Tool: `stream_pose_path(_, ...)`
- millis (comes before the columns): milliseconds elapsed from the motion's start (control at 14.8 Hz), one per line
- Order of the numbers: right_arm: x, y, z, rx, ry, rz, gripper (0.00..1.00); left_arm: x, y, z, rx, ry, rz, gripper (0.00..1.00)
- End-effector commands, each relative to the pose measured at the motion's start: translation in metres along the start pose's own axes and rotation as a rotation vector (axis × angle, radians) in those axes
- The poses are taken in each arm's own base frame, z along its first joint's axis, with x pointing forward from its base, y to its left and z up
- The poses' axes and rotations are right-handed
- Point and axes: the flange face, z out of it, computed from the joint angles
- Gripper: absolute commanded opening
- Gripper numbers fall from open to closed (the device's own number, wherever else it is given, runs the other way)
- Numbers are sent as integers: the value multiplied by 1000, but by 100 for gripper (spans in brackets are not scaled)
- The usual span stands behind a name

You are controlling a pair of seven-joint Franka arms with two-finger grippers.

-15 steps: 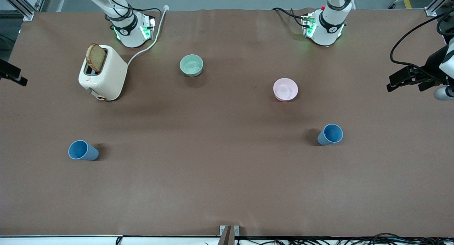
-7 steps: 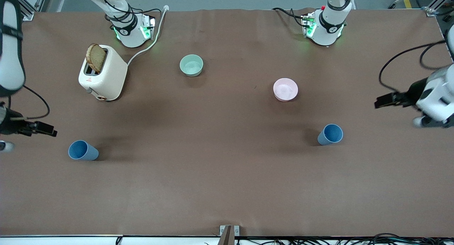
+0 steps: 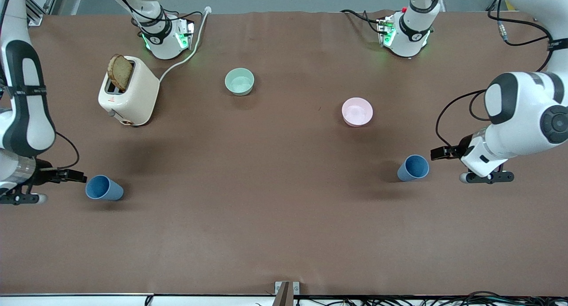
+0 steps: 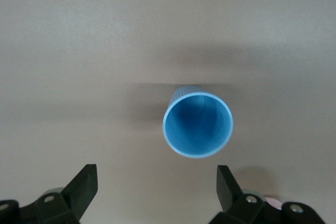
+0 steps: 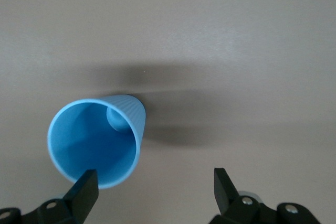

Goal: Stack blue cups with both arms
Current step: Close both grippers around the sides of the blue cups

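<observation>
From the front, two blue cups stood upright and well apart: one cup (image 3: 103, 188) toward the right arm's end, beside the right gripper (image 3: 75, 176); the other cup (image 3: 413, 167) beside the left gripper (image 3: 439, 153). In the left wrist view, fingers (image 4: 84, 184) were spread apart, cup (image 4: 198, 123) untouched. In the right wrist view, fingers (image 5: 86, 188) were likewise apart near the cup (image 5: 97, 141).

two blue cups (image 3: 104, 188) (image 3: 413, 167), two bowls (image 3: 239, 81) (image 3: 357, 111); one toaster (image 3: 128, 92), one bread slice (image 3: 120, 72), two arms (image 3: 26, 106) (image 3: 523, 115)
</observation>
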Motion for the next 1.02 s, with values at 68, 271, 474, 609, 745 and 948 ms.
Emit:
stream_pose_path(68,5,-4,18,46,0,18,88,8,-5,37,3,4,6,100)
stream_pose_path(271,6,-6,25,52,-8,18,61,13,3,71,6,-18,17,100)
stream_pose_path(474,5,-4,35,85,-13,47,23,15,1,92,16,-44,23,100)
stream_pose_path(609,4,-2,41,113,-14,65,13,16,2,99,62,-51,61,94)
stream_pose_path(745,4,-2,42,114,-20,72,8,17,3,104,66,-59,65,88)
stream_pose_path(948,8,-11,26,111,-11,62,5,16,3,108,66,-65,65,66)
